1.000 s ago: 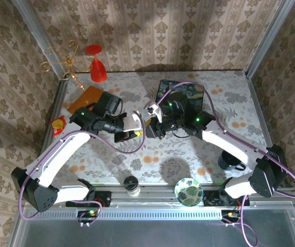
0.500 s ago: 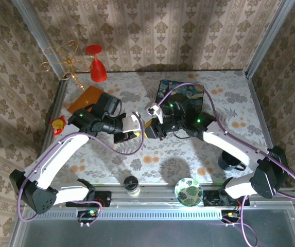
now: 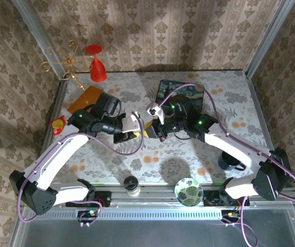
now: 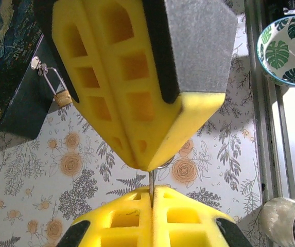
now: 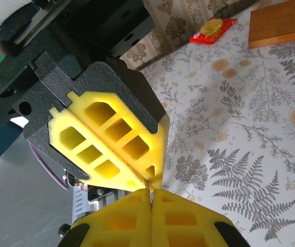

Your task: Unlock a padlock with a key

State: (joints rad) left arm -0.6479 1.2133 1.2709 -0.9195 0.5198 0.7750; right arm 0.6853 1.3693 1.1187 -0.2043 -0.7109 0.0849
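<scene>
Evidently a handover is under way. At bottom centre of the left wrist view, the left gripper is clamped on the key, a thin flat sliver of dull metal standing up from its seam. The right gripper comes down from the top and is pressed together on the key's upper end.

To do this well, I judge one arm should let go only once the other's hold is square, with enough blade left proud for the keyhole. So slim and smooth a piece could twist in soft foam.

The fingers are yellow foam blocks with window-like cut-outs and gritty grey pads. The padlock, small and brassy with a thin silver shackle, hangs at the left from the dark box.
</scene>
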